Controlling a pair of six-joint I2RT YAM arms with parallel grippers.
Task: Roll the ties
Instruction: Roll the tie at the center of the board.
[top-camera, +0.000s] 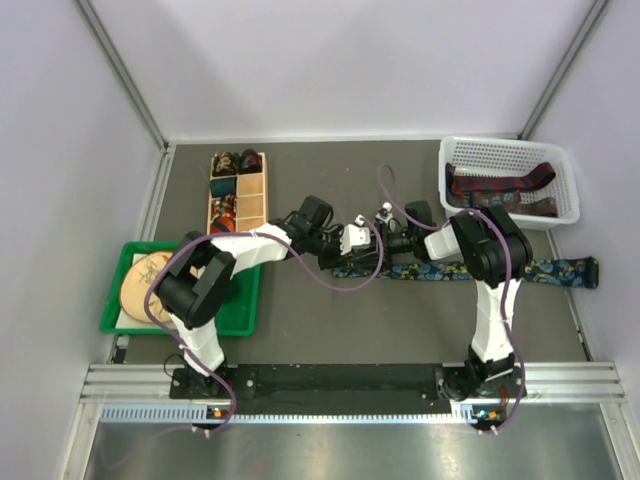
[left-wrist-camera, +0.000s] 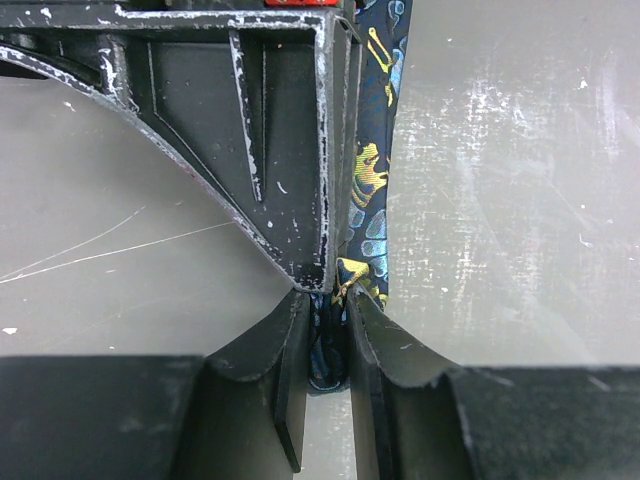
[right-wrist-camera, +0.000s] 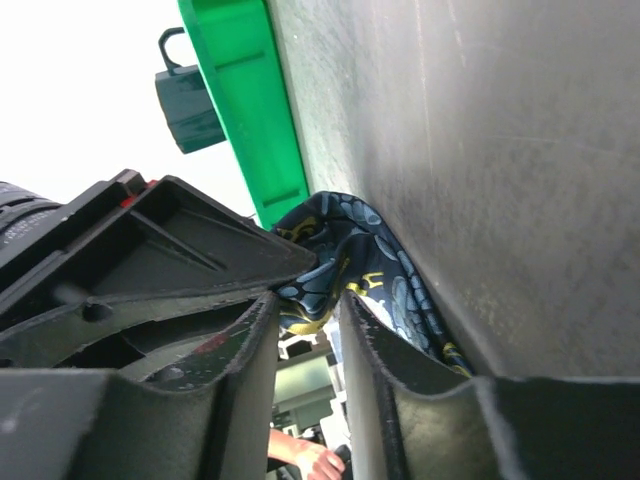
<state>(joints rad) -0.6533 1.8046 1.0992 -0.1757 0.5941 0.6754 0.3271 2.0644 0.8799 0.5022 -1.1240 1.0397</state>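
Blue floral tie (top-camera: 540, 270) lies flat along the bench (top-camera: 330, 330). It runs from mid-bench to the right edge and passes in front of the white basket (top-camera: 500, 152). Its left end is gathered between the two hands.

Left hand (left-wrist-camera: 328, 322): fingers pressed onto the fabric, pinching the tie end.
Right hand (right-wrist-camera: 308, 305): pinching the same end, with a fold of the print bunched between its fingers. The hands meet tip to tip.

Containers:
- White basket, far right: holds loose red and brownish-red ties (top-camera: 495, 187).
- Wooden divided box (top-camera: 262, 190), far left of centre: holds coiled ties (top-camera: 225, 205) in the top row and down the left column.
- Green tray (top-camera: 240, 318), near left: holds a round tan object (top-camera: 145, 282), which I cannot identify.
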